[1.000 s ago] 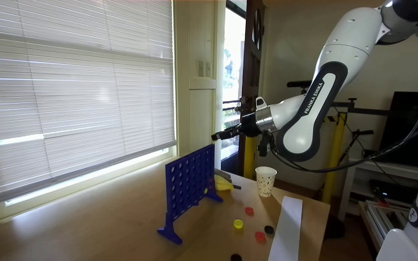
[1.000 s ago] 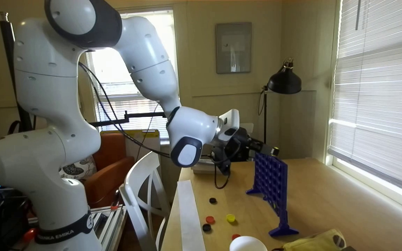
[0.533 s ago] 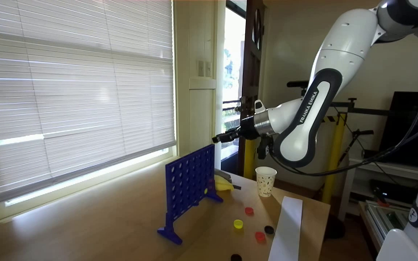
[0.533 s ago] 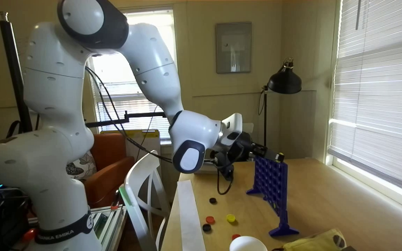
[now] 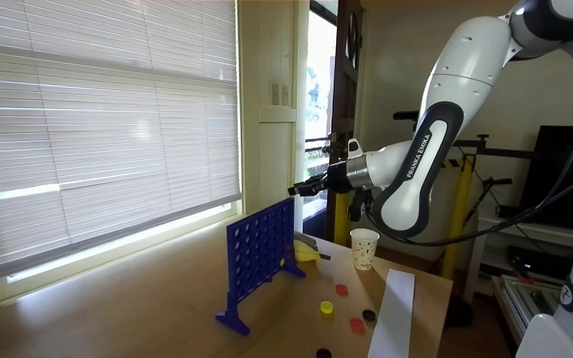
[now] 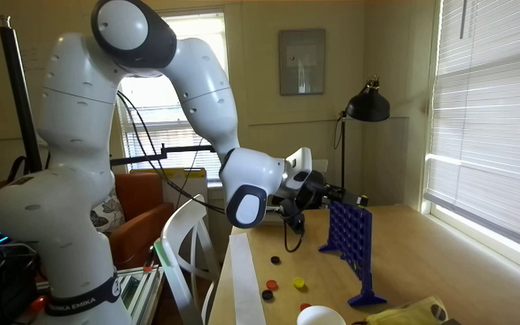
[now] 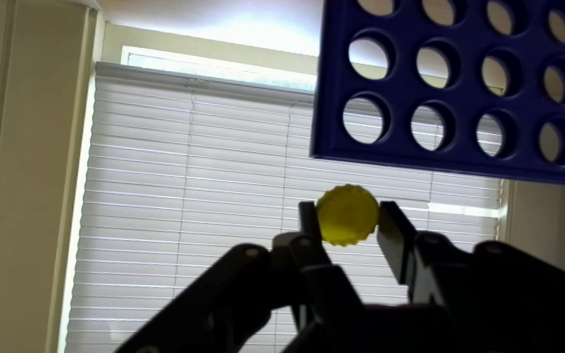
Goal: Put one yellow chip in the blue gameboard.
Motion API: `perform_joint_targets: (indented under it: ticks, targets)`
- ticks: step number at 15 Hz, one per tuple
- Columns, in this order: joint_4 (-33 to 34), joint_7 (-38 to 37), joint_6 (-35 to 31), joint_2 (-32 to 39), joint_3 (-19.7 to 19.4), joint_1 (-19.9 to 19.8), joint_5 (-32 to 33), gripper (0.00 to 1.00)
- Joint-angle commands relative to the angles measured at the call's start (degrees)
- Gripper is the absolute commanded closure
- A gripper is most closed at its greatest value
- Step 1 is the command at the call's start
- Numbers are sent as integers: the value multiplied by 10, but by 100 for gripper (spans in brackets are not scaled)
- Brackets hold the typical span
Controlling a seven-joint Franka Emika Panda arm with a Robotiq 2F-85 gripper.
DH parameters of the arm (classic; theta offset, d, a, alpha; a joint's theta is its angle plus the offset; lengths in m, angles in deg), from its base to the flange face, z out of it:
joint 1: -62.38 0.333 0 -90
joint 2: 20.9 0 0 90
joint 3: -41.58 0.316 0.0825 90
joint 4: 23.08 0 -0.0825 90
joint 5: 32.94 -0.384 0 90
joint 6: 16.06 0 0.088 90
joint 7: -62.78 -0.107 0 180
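In an exterior view, the blue gameboard point(image 5: 260, 248) stands upright on two splayed feet, a rigid plastic grid of round holes; a speckled paper cup point(image 5: 364, 251) is at its 3 o'clock, and shallow, round red chips point(image 5: 356, 325), black chips point(image 5: 368, 315) and a loose yellow chip point(image 5: 326, 307) lie between 3 and 5 o'clock on the smooth wooden table point(image 5: 142, 298). In an exterior view, the table stretches from the board toward 3 o'clock as far as the windowsill point(image 6: 490, 243); around 9 o'clock a flat white strip point(image 6: 245, 280) lies near the table's edge, with a white chair point(image 6: 182, 215) beyond. The Robotiq gripper point(image 6: 362, 201) hangs at 12 o'clock, by the board's top rim. In the wrist view, its black fingers point(image 7: 394, 240) stand slightly parted, pinching a scallop-edged yellow chip point(image 7: 347, 214) by its sides; the gameboard spans 12 to 3 o'clock from that chip, and slatted blinds point(image 7: 233, 196) show in the gap between chip and rim.
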State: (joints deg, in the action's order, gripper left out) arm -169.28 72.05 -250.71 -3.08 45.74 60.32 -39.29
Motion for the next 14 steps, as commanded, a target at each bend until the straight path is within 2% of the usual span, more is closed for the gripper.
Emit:
perform_joint_targets:
  ticks: [1,14]
  targets:
    - [19,-19,-25,27,-23,18,17,90]
    - [44,-25,-52,64,-34,27,31,90]
